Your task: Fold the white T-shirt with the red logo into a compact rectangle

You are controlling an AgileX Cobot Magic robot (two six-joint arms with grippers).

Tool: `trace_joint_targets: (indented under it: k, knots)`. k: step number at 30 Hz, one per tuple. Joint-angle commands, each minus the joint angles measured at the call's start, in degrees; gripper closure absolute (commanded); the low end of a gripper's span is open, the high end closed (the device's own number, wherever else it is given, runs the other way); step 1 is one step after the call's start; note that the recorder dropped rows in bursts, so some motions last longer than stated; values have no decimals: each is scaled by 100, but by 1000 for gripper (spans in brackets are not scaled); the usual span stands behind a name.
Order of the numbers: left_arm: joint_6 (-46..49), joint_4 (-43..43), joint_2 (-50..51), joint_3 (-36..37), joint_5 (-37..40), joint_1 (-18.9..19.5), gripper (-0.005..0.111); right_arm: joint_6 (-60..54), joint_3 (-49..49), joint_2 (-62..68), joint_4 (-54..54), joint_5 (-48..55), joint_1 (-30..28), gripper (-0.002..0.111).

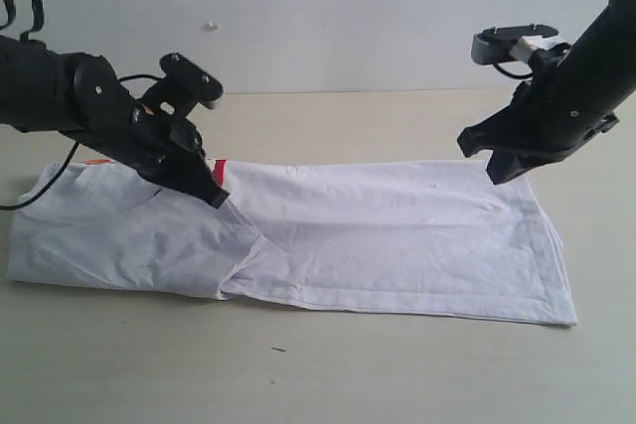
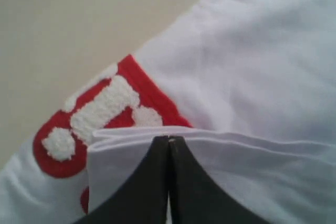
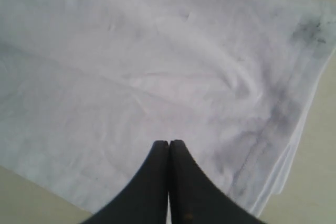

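The white T-shirt (image 1: 397, 235) lies folded lengthwise into a long band across the table. A sliver of the red logo (image 1: 220, 167) peeks out at its far edge; in the left wrist view the red logo (image 2: 105, 114) shows fuzzy white letters outlined in red. My left gripper (image 1: 217, 198) is shut on a folded edge of the T-shirt (image 2: 252, 77), which rises in a ridge to the left gripper (image 2: 169, 139). Over the shirt's right part my right gripper (image 1: 500, 174) hangs shut and holds nothing. Under the right gripper (image 3: 169, 142) is smudged white T-shirt cloth (image 3: 131, 66).
The beige table (image 1: 318, 374) runs in front of and behind the shirt. A pale wall stands at the back. The shirt's stitched hem (image 3: 278, 114), with dark smudges, lies at the right end near the right arm.
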Motion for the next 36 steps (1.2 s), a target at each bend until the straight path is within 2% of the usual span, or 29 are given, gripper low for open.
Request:
trace_joint_targets:
  k: [1,5,9,18,29,32,35,36]
  knots:
    - [-134,-253,385,-5,-415,230,107,114,6,427,-84,-748,3,108]
    - [-196,-509,613,-5,-972,512,107,158,6,894,-71,-1692,3,108]
    - [-186,-668,746,-5,-970,615,107,158,6,1432,-73,-2372,3,108]
    - [-155,-658,260,10,-446,615,107,136,-367,2124,-100,-2010,3,108]
    - [-155,-635,-1231,715,-191,615,107,53,-443,574,-187,-1510,3,108]
    - [-540,-635,-1660,1028,-143,682,107,144,-443,87,-175,-1095,3,108]
    - [-1123,-635,-2043,1209,255,871,107,151,-406,-404,-175,-700,3,108]
    - [-1112,-623,-2242,1297,695,999,107,151,-259,-778,-175,-643,3,108]
